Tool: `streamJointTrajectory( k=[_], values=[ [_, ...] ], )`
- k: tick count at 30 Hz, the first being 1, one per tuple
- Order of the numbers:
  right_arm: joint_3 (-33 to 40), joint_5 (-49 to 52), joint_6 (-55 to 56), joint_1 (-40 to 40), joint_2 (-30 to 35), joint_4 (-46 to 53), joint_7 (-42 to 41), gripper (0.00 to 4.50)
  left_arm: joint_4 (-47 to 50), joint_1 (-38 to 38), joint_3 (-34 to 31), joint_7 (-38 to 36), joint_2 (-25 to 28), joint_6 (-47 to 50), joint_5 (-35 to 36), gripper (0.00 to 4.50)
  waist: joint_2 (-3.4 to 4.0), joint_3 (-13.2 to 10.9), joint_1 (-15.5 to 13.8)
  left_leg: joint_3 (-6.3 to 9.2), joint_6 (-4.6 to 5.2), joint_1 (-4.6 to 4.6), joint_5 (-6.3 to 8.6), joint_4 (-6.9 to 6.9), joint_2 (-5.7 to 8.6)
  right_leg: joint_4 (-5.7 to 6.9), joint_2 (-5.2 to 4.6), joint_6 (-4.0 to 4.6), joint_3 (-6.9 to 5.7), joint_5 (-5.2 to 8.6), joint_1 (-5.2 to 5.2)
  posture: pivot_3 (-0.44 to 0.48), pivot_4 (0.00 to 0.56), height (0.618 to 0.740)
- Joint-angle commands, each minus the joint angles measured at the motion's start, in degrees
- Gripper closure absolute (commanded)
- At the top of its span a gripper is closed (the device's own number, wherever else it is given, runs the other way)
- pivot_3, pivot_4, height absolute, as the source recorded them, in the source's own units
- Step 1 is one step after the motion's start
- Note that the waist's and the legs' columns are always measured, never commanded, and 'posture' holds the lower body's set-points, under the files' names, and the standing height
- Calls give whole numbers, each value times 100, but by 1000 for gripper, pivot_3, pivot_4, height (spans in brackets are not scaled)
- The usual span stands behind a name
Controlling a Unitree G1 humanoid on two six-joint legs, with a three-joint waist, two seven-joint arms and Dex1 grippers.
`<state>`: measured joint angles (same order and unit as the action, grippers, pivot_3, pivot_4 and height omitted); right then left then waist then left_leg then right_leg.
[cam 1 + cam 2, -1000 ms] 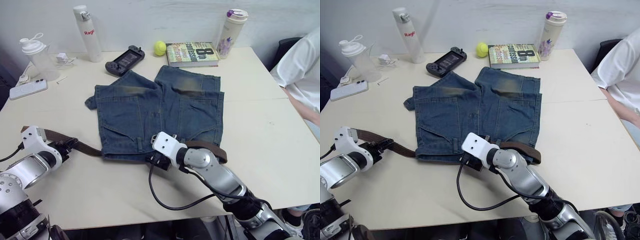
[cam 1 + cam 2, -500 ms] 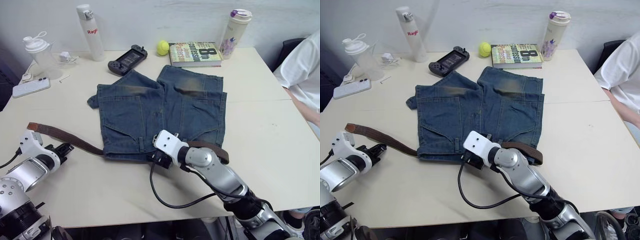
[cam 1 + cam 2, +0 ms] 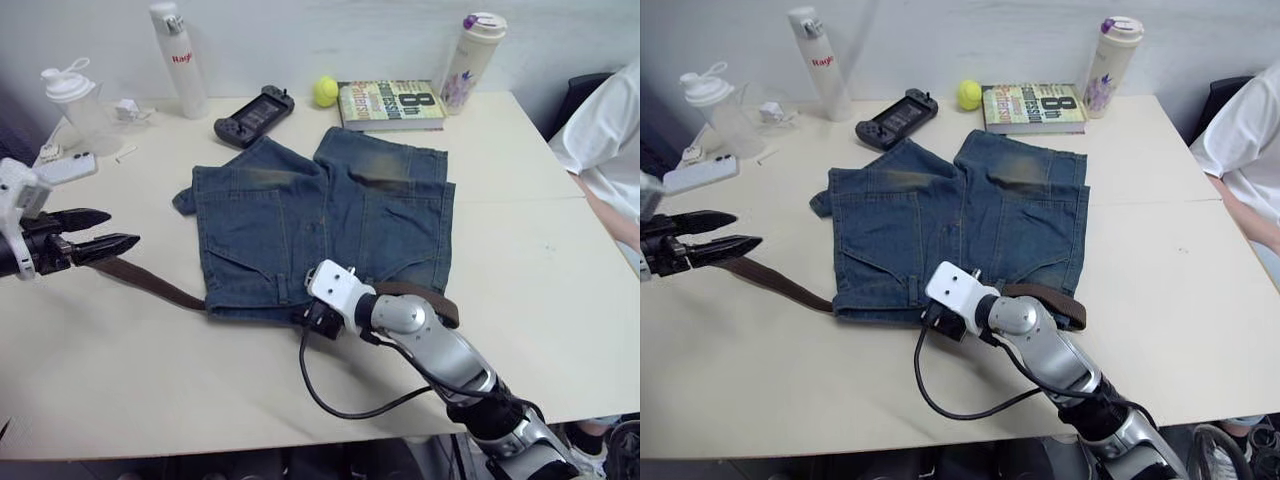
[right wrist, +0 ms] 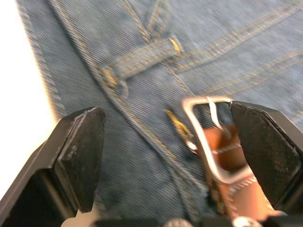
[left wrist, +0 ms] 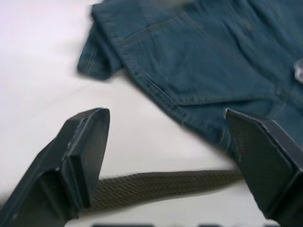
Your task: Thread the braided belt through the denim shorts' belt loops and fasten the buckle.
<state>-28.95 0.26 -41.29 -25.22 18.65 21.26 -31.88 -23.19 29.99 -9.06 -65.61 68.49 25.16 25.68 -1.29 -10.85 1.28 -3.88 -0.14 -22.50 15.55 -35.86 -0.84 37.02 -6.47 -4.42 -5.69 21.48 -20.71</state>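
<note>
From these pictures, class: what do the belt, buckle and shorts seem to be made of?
Belt: apparently braided cord or leather, brown, matte; the woven texture shows.
Buckle: likely metal, silver and shiny, a thin frame with a prong.
Shorts: denim, faded blue with yellowish worn patches; twill weave and orange stitching show.

The denim shorts [image 3: 325, 225] are faded blue twill cloth, matt, with a fine diagonal weave and yellow stitching. A belt loop [image 4: 142, 59] is the same cloth. The braided belt [image 5: 161, 187] is a woven, rough-looking brown strap; by the buckle [image 4: 210, 137], which is shiny bare metal, it looks like smooth tan leather. The surface [image 3: 520, 200] is smooth, matt cream.
</note>
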Motion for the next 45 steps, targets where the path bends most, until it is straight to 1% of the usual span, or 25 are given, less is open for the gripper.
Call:
streamJointTrajectory(
  k=[1, 2, 3, 4, 7, 9, 15, 16, 19, 23, 25, 27, 28, 31, 33, 36, 38, 40, 43, 44, 45],
  values=[
    [236, 133, 136, 70, 111, 363, -146, 0, -1848, 1373, 1239, -1099, -213, -1900, -1529, 468, -8, 4, 2, -4, 5, -10, -2, -2, -3, 3, 8, 0, -5, 0, -9, 0, 150, 740],
    [258, 143, 133, 87, 136, 386, -160, 0, -2298, 1758, 1441, -1236, -306, -2251, -1799, 468, -18, 10, 0, -3, 12, -26, -6, -9, -4, 8, 14, -1, -14, 0, -23, 0, 150, 740],
    [274, 129, 99, 118, 177, 439, -148, 0, -2767, 2137, 1771, -1255, -380, -2934, -2280, 468, -31, 5, 13, -5, 21, -67, -12, -26, -6, 29, 23, -3, -27, -2, -63, 0, 150, 740],
    [291, 108, 53, 150, 207, 488, -129, 0, -3180, 2482, 2063, -1380, -459, -3456, -2675, 468, -39, 1, 34, -18, 29, -90, -20, -33, -5, 58, 21, -6, -29, -3, -90, 0, 150, 740],
    [334, 71, -68, 232, 211, 612, -47, 0, -4054, 3150, 2569, -1526, -683, -4268, -3398, 468, -67, -11, 59, -40, 37, -88, -18, -32, -6, 53, 21, -9, -52, -5, -93, 0, 150, 740],
    [336, 38, -136, 257, 199, 668, 15, 0, -4441, 3376, 2738, -1583, -787, -4508, -3696, 468, -67, -11, 70, -55, 44, -83, -14, -31, -9, 49, 10, -10, -58, -5, -94, 0, 150, 740],
    [306, -64, -270, 267, 239, 706, 120, 0, -4927, 3640, 2672, -1973, -873, -4431, -3893, 468, -75, -16, 32, -51, 48, -81, -12, -46, -11, 65, -5, -11, -62, -5, -92, 0, 150, 740],
    [306, -68, -272, 273, 244, 707, 124, 0, -4961, 3622, 2699, -2016, -825, -4438, -3964, 468, -75, -16, 30, -50, 50, -82, -11, -50, -11, 67, -7, -12, -62, -5, -92, 0, 150, 740],
    [308, -66, -289, 274, 232, 709, 137, 0, -5023, 3472, 2798, -1765, -675, -4685, -4242, 468, -77, -15, 40, -50, 57, -81, -7, -57, -9, 69, -9, -15, -59, -6, -89, 0, 150, 740],
    [238, -84, -315, 272, 237, 724, 128, 0, -5134, 3565, 2502, -1375, -667, -4481, -4162, 468, -79, -15, 30, -43, 57, -82, -7, -63, -10, 72, -12, -15, -59, -6, -87, 0, 150, 740],
    [222, -79, -358, 290, 234, 757, 128, 0, -5137, 3614, 2382, -1355, -595, -4445, -4121, 468, -79, -14, 30, -41, 58, -82, -6, -68, -10, 73, -13, -15, -59, -7, -84, 0, 150, 740],
    [220, -88, -396, 314, 255, 800, 135, 0, -5097, 3496, 2273, -1532, -429, -4550, -4077, 468, -85, -17, 38, -41, 60, -83, -5, -73, -9, 76, -13, -17, -60, -7, -84, 0, 150, 740],
    [236, -85, -414, 328, 256, 820, 146, 0, -5052, 3349, 2280, -1592, -307, -4745, -4117, 468, -89, -16, 45, -41, 60, -84, -5, -74, -10, 75, -12, -17, -60, -7, -85, 0, 150, 740],
    [310, -57, -390, 359, 252, 785, 150, 0, -4933, 2894, 1916, -1821, -144, -4827, -3787, 468, -87, -16, 71, -48, 62, -79, -3, -72, -11, 79, -13, -17, -58, -7, -85, 0, 150, 740],
    [334, -37, -348, 316, 240, 719, 137, 0, -4803, 2443, 1736, -1999, -59, -4985, -3599, 468, -87, -16, 47, -42, 61, -80, -3, -76, -13, 80, -13, -17, -60, -7, -85, 0, 150, 740],
    [336, -39, -276, 201, 241, 583, 96, 0, -4565, 1980, 1415, -2129, -4, -4872, -3274, 468, -89, -16, 46, -38, 64, -83, -2, -95, -14, 87, -15, -17, -49, -7, -80, 0, 150, 740],
    [331, -28, -213, 158, 247, 506, 54, 0, -4435, 1705, 1323, -2140, 70, -4917, -3204, 468, -91, -14, 35, -31, 64, -89, 3, -111, -19, 91, -14, -16, -45, -7, -79, 0, 150, 740],
    [314, -11, -177, 125, 232, 461, 23, 0, -4363, 1511, 1329, -1985, 138, -5077, -3268, 468, -93, -13, 26, -18, 65, -93, 7, -122, -19, 93, -15, -16, -43, -7, -75, 0, 150, 740],
    [268, -6, -141, 101, 199, 455, -4, 0, -4320, 1378, 1351, -1793, 156, -5130, -3360, 468, -93, -13, 29, -16, 68, -94, 10, -122, -15, 93, -18, -16, -41, -7, -72, 0, 150, 740],
    [258, -15, -128, 99, 198, 451, -7, 0, -4320, 1355, 1364, -1733, 160, -5151, -3388, 865, -93, -13, 29, -17, 68, -94, 10, -122, -15, 93, -18, -17, -40, -7, -73, 0, 150, 740],
    [256, -19, -125, 98, 199, 452, -8, 0, -4321, 1320, 1386, -1697, 182, -5177, -3422, 1131, -93, -13, 27, -17, 68, -94, 10, -121, -15, 93, -18, -17, -41, -7, -73, 0, 150, 740]
  ],
)
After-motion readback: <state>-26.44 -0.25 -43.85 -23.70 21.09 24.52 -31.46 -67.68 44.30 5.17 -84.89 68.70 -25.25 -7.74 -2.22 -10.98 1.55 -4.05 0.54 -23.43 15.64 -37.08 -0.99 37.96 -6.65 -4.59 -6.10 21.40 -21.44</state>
